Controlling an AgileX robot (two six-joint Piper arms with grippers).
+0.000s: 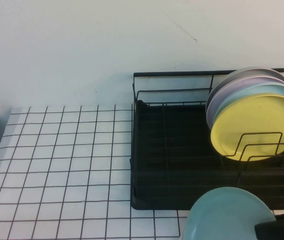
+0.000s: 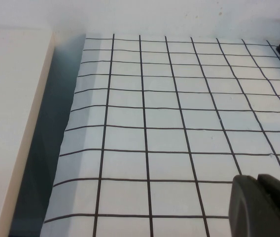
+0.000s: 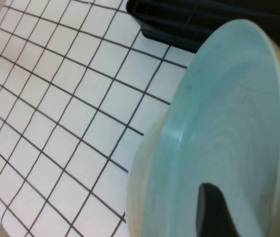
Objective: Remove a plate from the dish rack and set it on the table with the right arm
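The desk (image 1: 57, 165) is seen as a white sheet ruled into black squares, and its bare part lies toward nine o'clock of the dish rack (image 1: 172, 170) in the high view. One dish rack is counted: a black wire frame on a black base tray, taking up the three o'clock side of that view.

The plate (image 1: 227, 215), pale mint-green, is found at about five o'clock in the high view, already clear of the rack's dividers and overlapping the rack's near edge and the desk strip in front of it. It is carried by the right gripper (image 1: 277, 231), which is clamped on its rim; only one dark finger (image 3: 214, 212) is shown lying across the plate's face in the right wrist view. From the gripper, the plate extends toward nine to ten o'clock, and it is held tilted rather than flat. The open desk squares lie further toward nine o'clock, but a carry almost straight down, to the desk in front of the rack, is judged to be what the placing turns on. The right arm is clearly the nearer one.

Four plates (image 1: 254, 117) are counted standing in the rack: one yellow in front, then light blue, lilac and grey-white behind.

The left gripper (image 2: 265, 205) hangs over the bare desk, well apart from the plate; whether it is apart or together cannot be told.
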